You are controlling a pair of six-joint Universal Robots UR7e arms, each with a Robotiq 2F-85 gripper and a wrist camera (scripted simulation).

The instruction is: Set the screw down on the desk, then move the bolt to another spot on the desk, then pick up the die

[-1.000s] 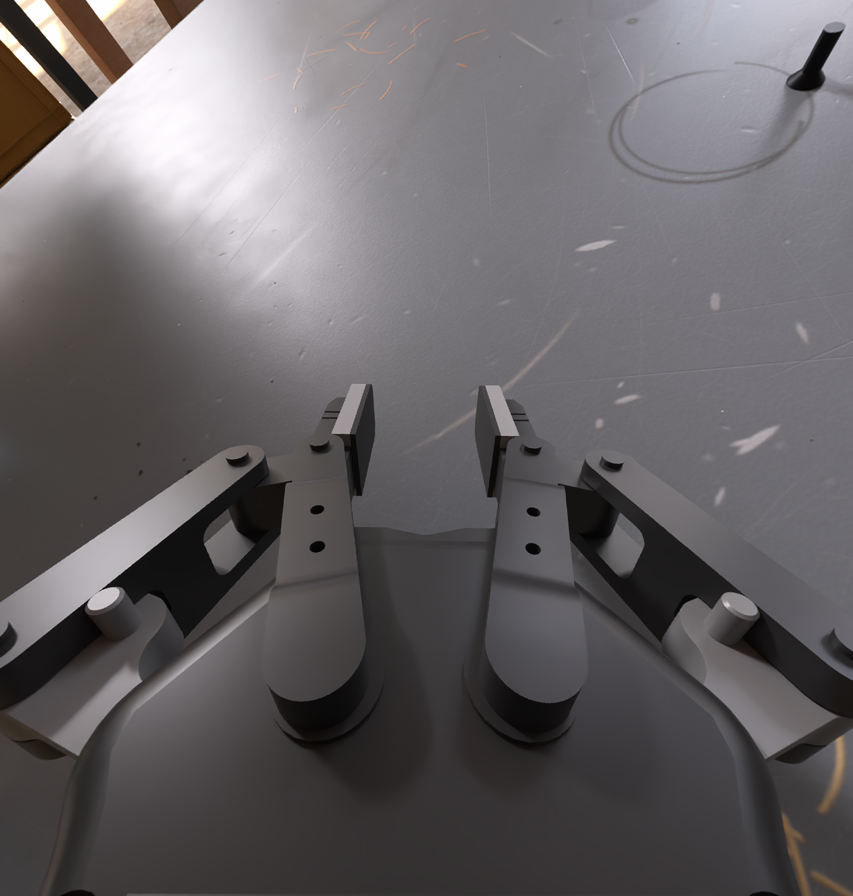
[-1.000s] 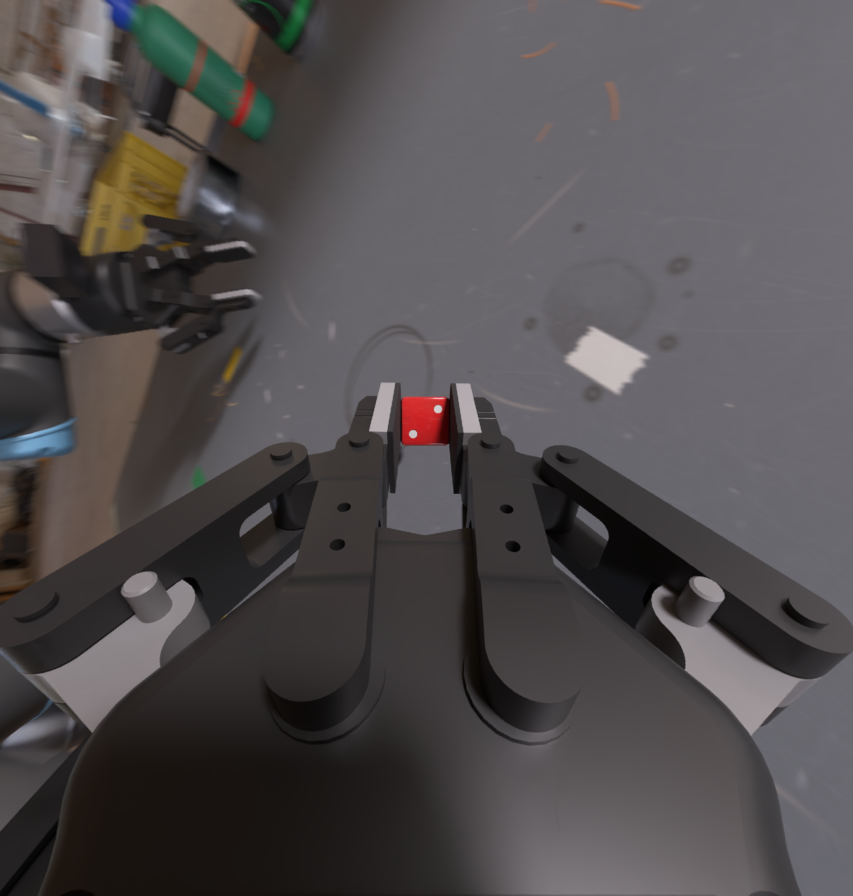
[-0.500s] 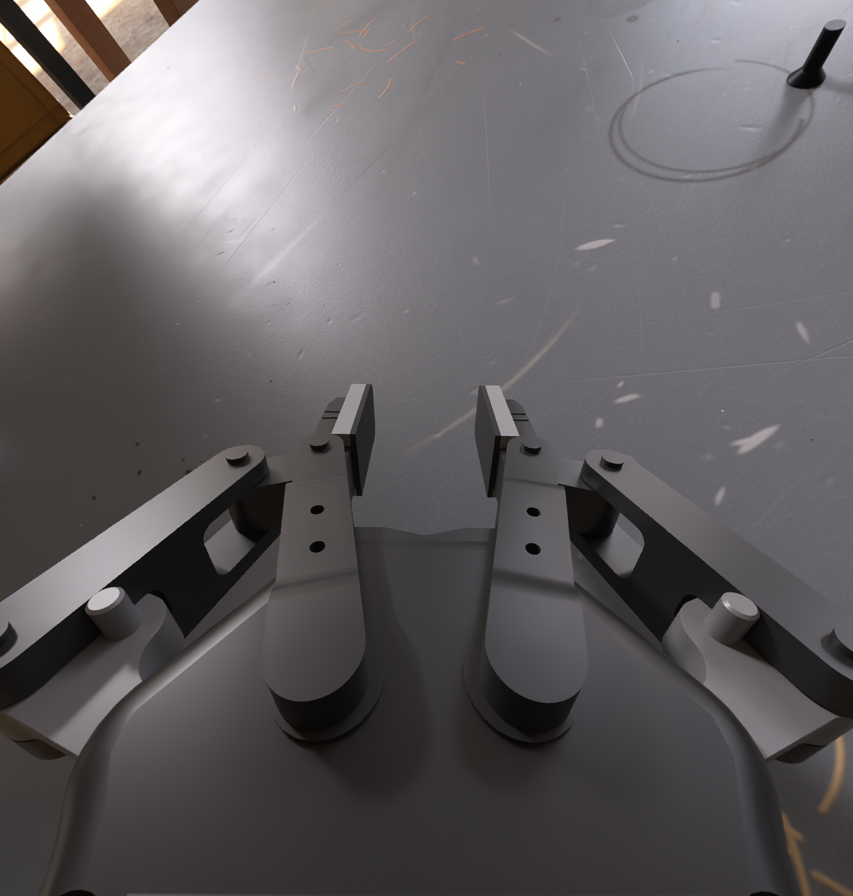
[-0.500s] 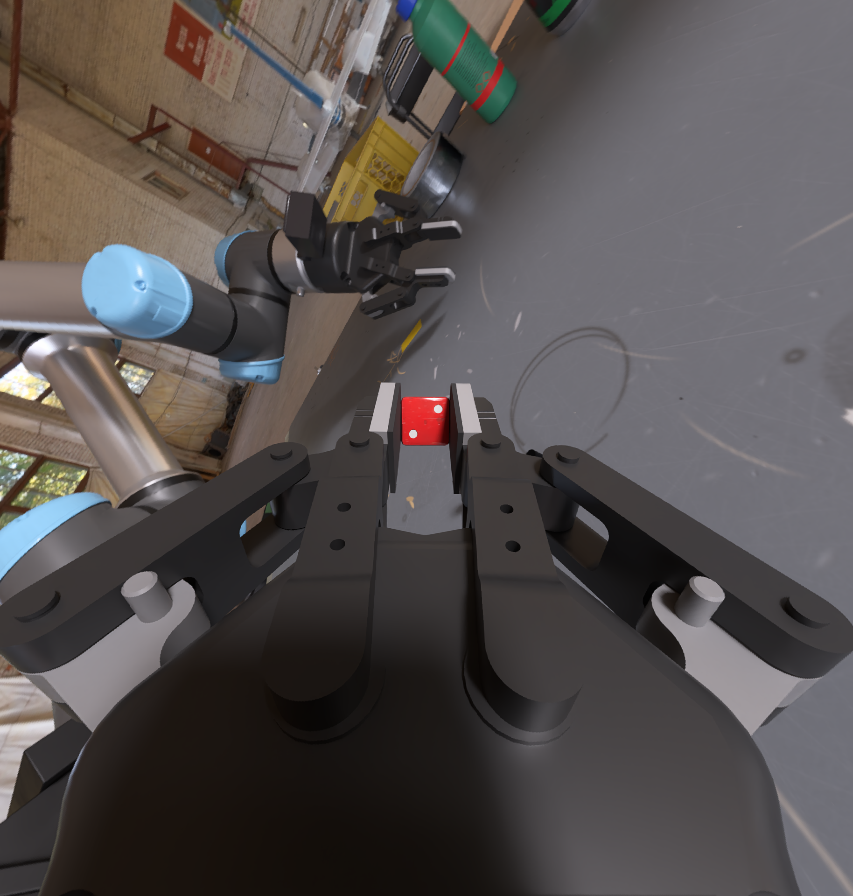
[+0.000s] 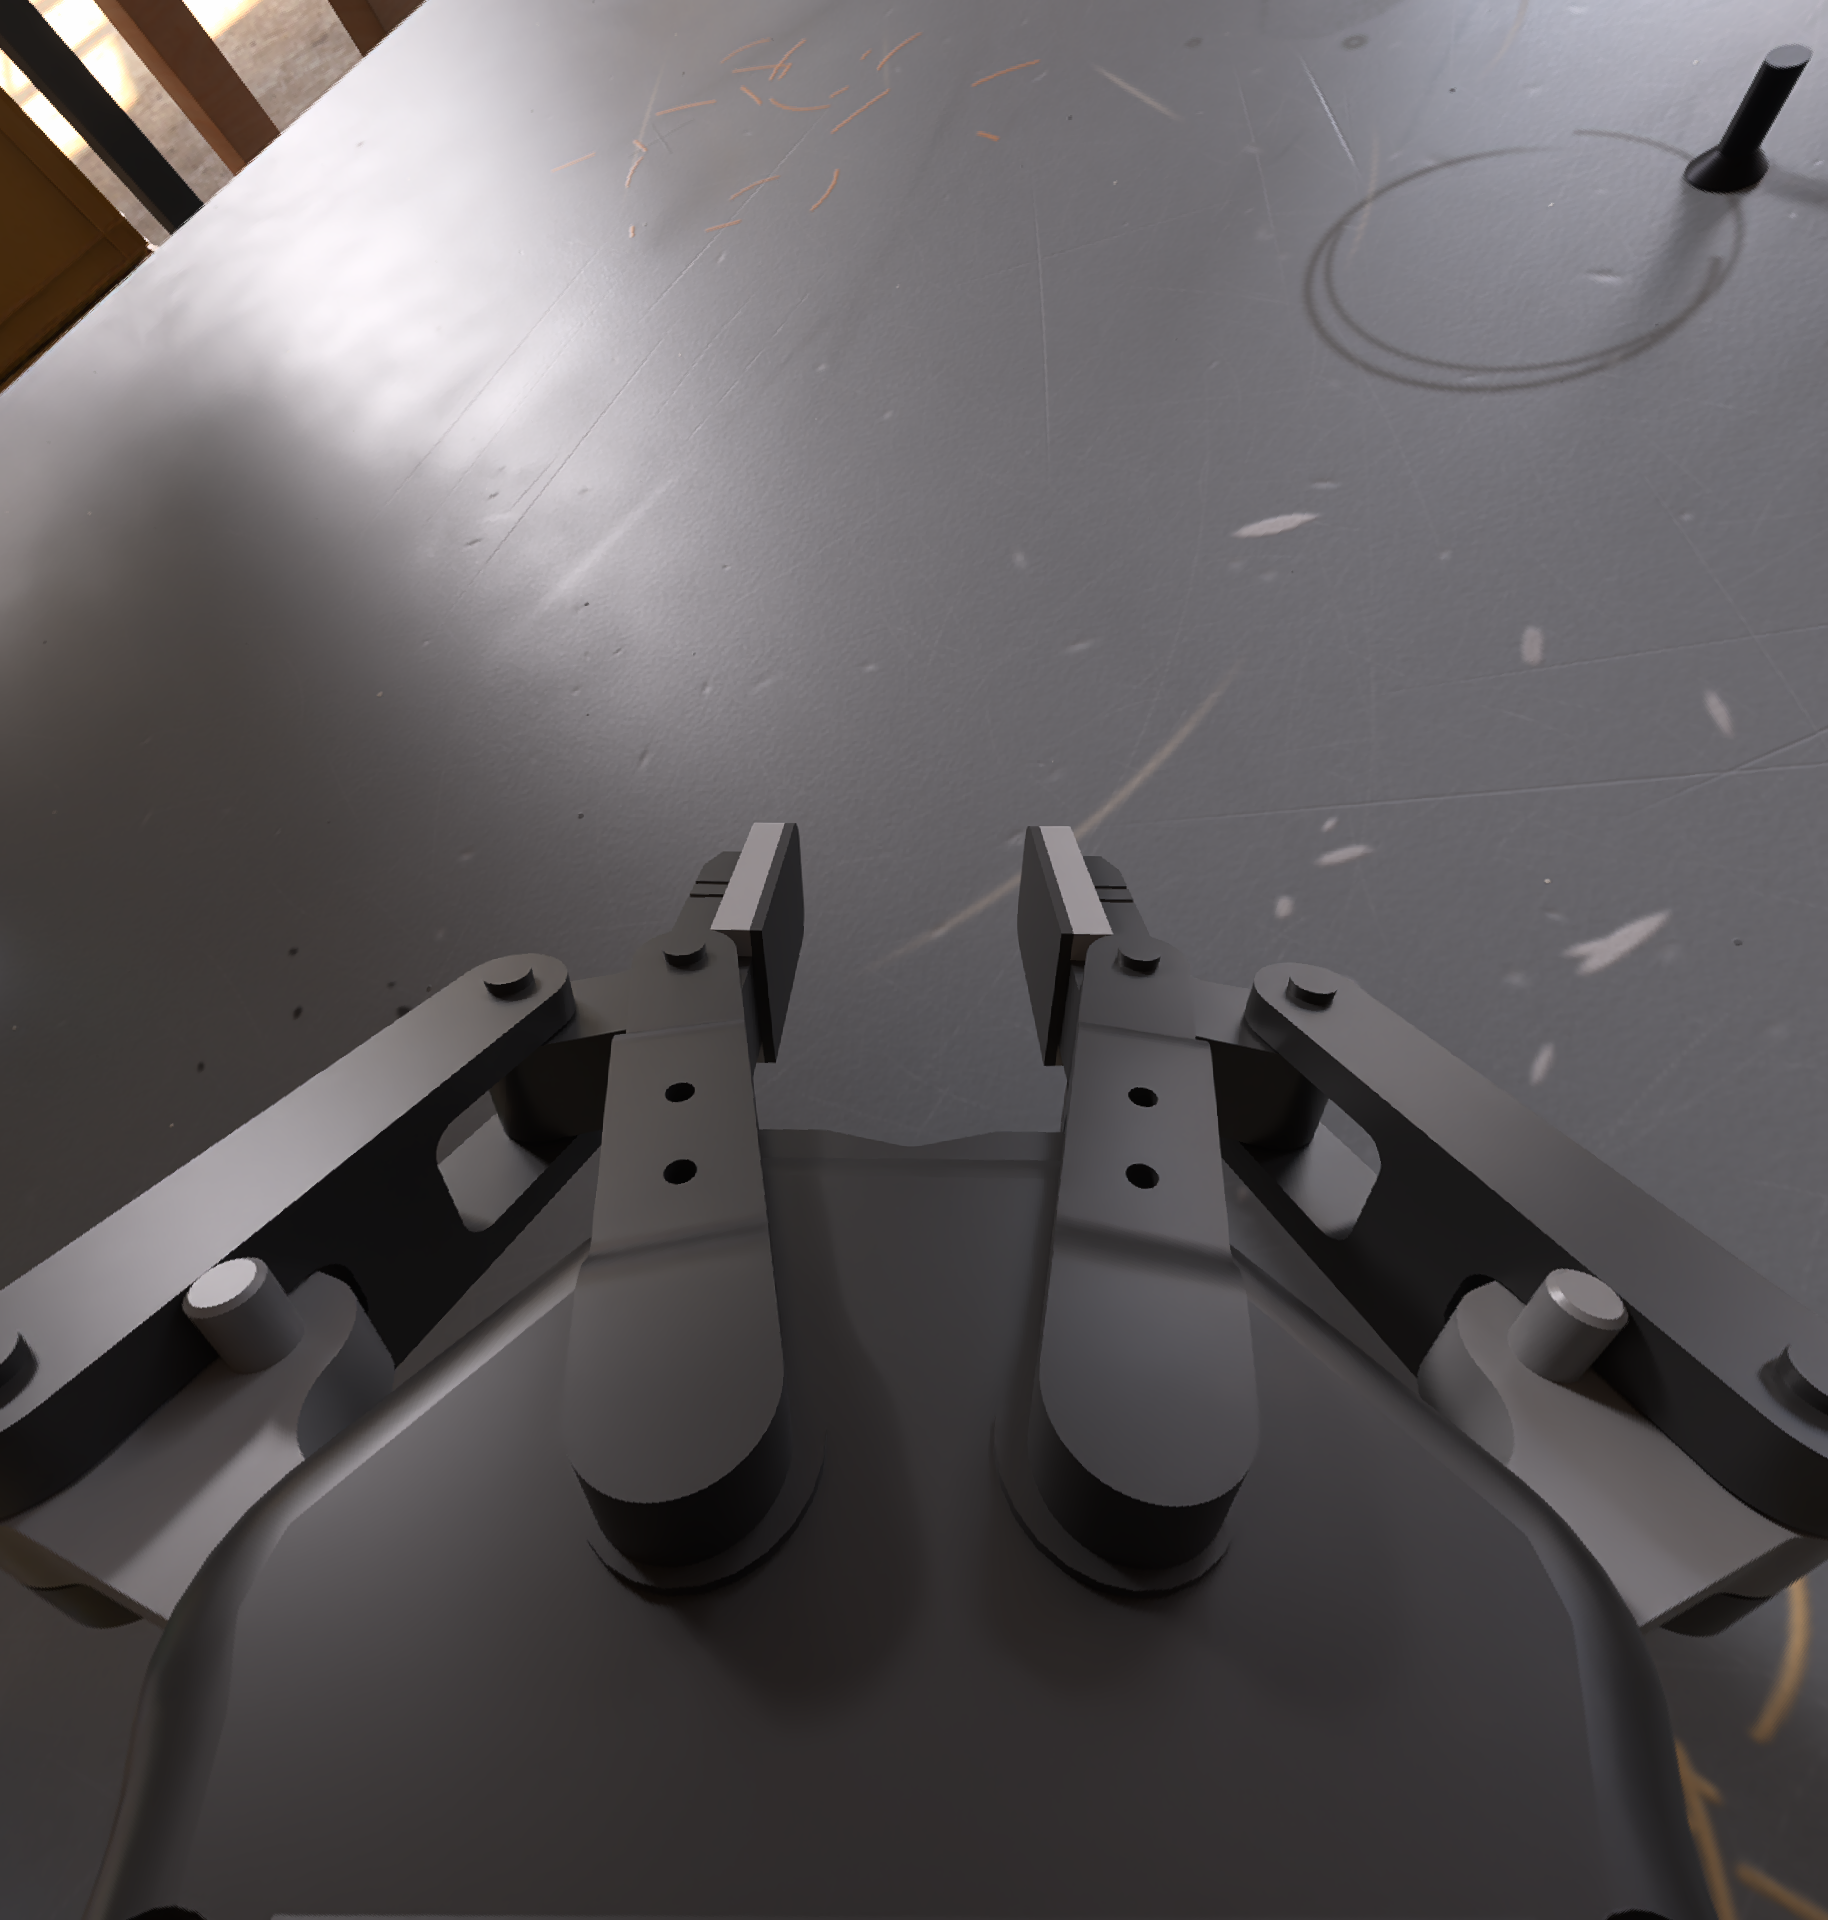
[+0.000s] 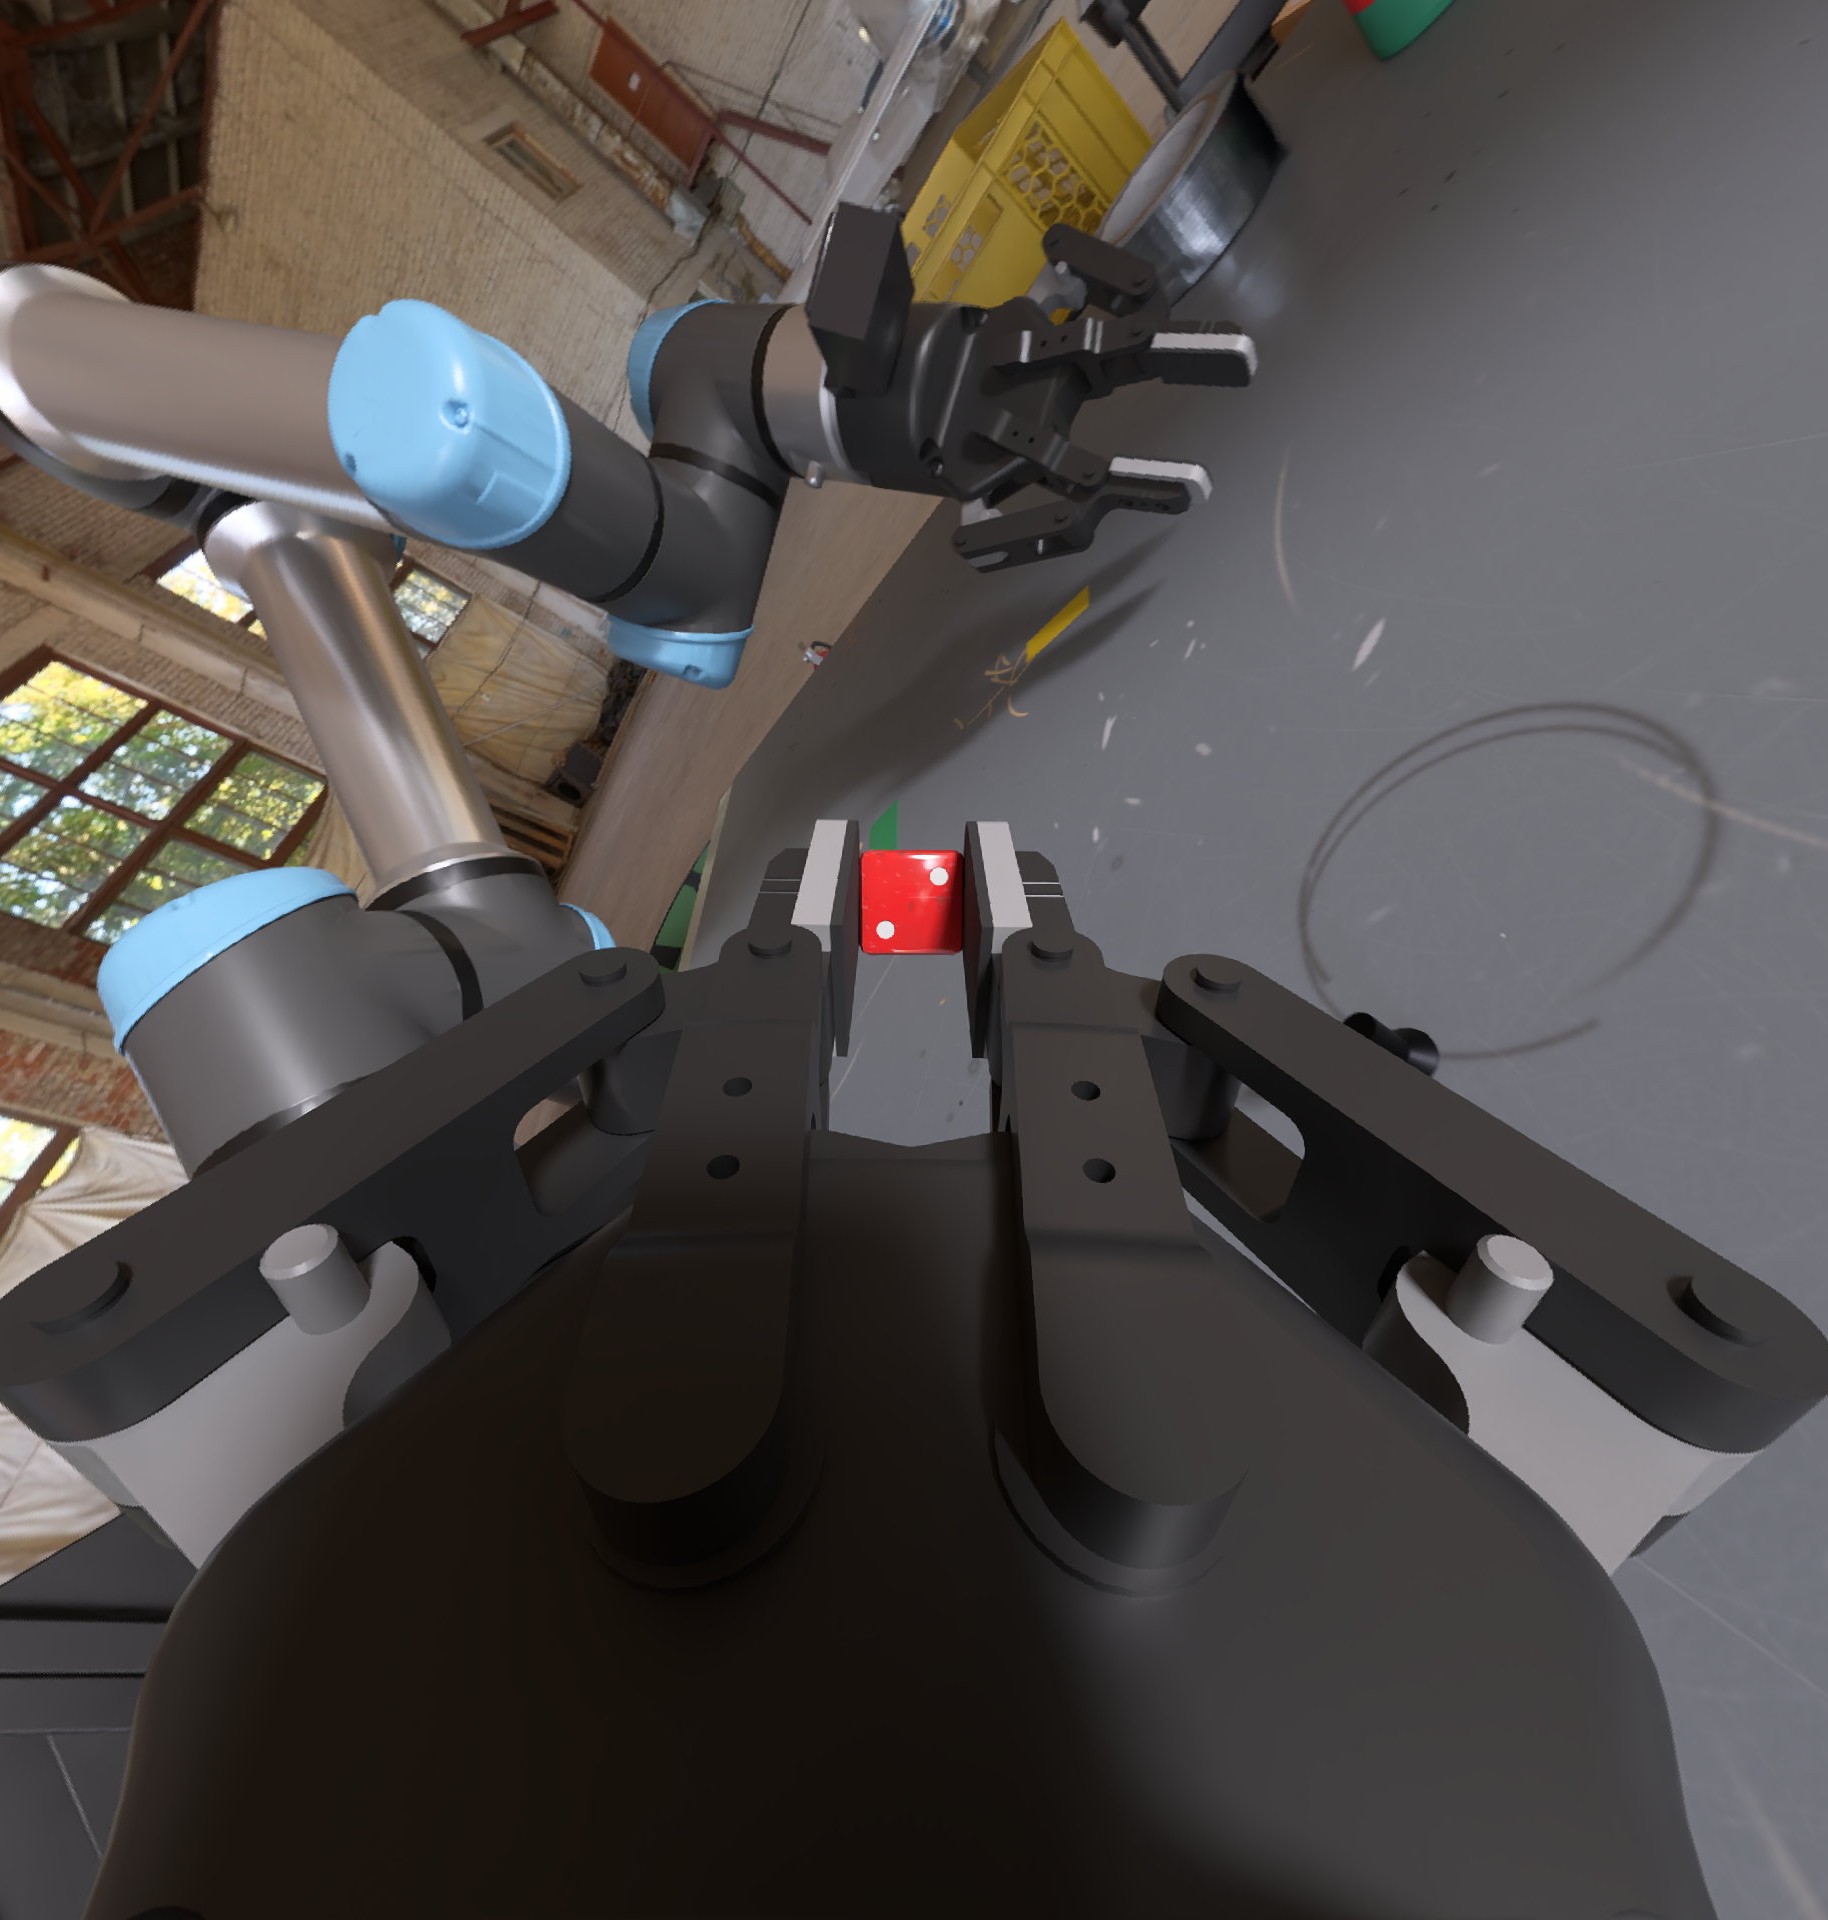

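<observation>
- Clamping the red die [image 6: 911, 901] between its pads, the right gripper [image 6: 911, 894] holds it clear above the grey surface [image 6: 1512, 520].
- The left gripper [image 5: 910, 914] hangs over the surface [image 5: 681, 468] with its fingers spread and nothing between them.
- A black screw [image 5: 1743, 135] stands head-down on the surface, well apart from the left gripper.

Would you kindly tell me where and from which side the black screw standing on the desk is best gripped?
Grip the screw on its bare shaft, coming down from above. It stands on its flared head on the desk, shaft pointing up and free all round, so the left gripper's open jaws could probably close across it; the head lies too flat against the desk.
</observation>
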